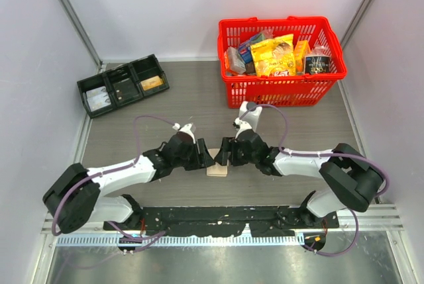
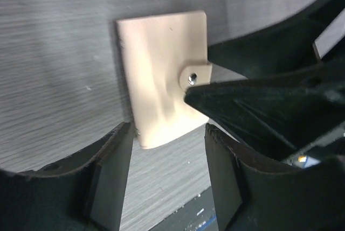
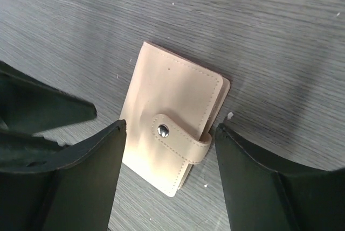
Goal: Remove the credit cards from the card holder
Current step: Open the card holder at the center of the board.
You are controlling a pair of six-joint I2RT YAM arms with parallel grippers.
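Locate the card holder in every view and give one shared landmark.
Top external: card holder just below centre, mostly hidden.
Left wrist: centre-left, upper half.
Right wrist: centre.
Landmark: snap tab, shown in both wrist views; too small to tell from above.

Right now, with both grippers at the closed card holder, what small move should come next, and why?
Probably close the right gripper on the snap tab and pull it loose, while the left gripper steadies the card holder. The holder lies flat on the table, its tab fastened over the edge; both grippers stand open astride it, holding nothing, and no card shows.
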